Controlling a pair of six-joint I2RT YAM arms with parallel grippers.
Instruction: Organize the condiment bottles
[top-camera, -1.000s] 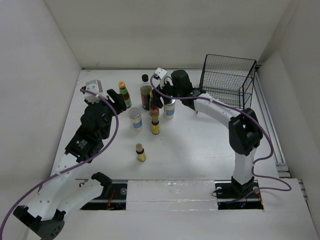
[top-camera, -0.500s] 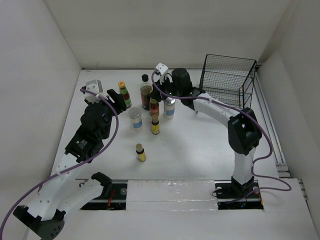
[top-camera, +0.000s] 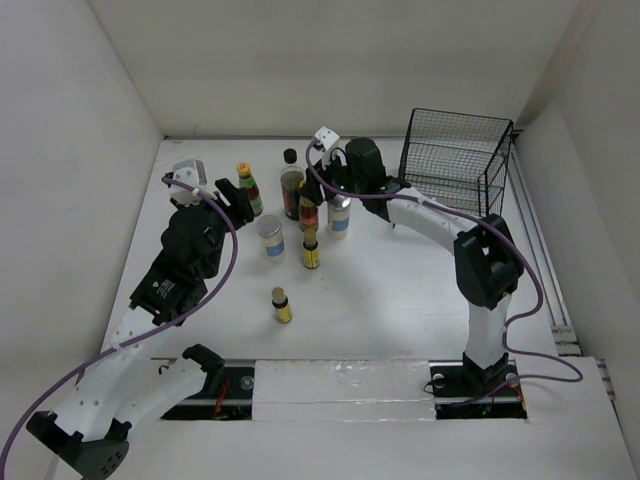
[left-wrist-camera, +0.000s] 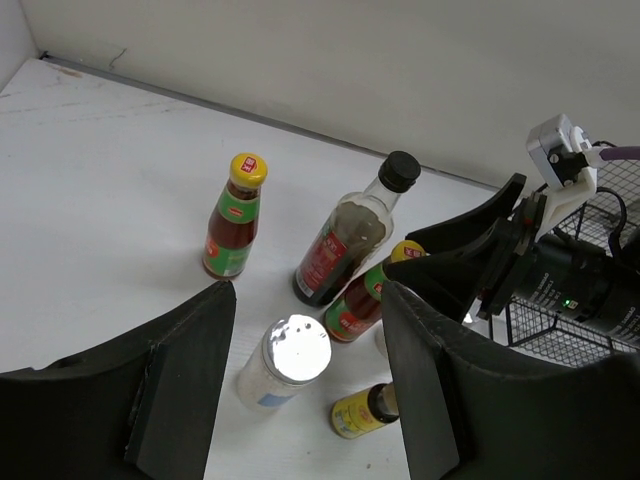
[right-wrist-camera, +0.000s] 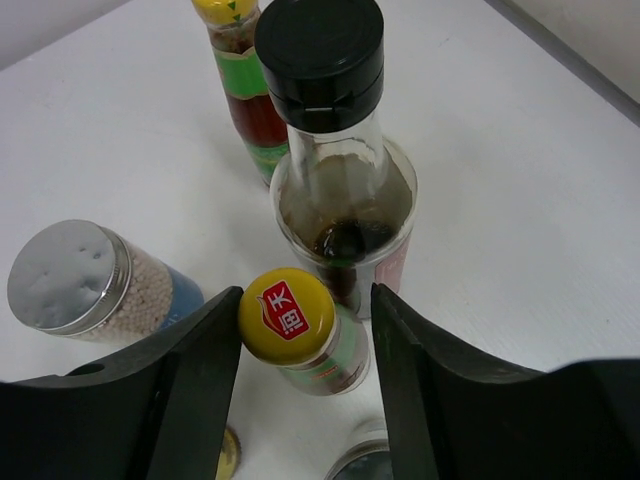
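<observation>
My right gripper (right-wrist-camera: 305, 335) is open, its fingers either side of a yellow-capped red-green bottle (right-wrist-camera: 300, 330); the left finger touches the cap and the right one stands apart. This bottle (top-camera: 309, 213) stands just in front of the taller dark black-capped bottle (top-camera: 291, 183). The other yellow-capped bottle (top-camera: 246, 188) stands to the left. My left gripper (left-wrist-camera: 307, 300) is open and empty above a white silver-lidded jar (left-wrist-camera: 283, 362), which also shows in the top view (top-camera: 270, 237). The second jar (top-camera: 339, 217) stands beneath my right gripper (top-camera: 322, 200). One tiny yellow-labelled bottle (top-camera: 311, 251) stands near the cluster and another (top-camera: 282, 305) stands alone nearer the front.
A black wire basket (top-camera: 455, 158) stands at the back right, beside the right arm. The back wall runs close behind the bottles. The left arm (top-camera: 190, 255) reaches in along the left side.
My right gripper has shifted slightly back over the yellow-capped bottle. The left arm and the other bottles have not moved.
</observation>
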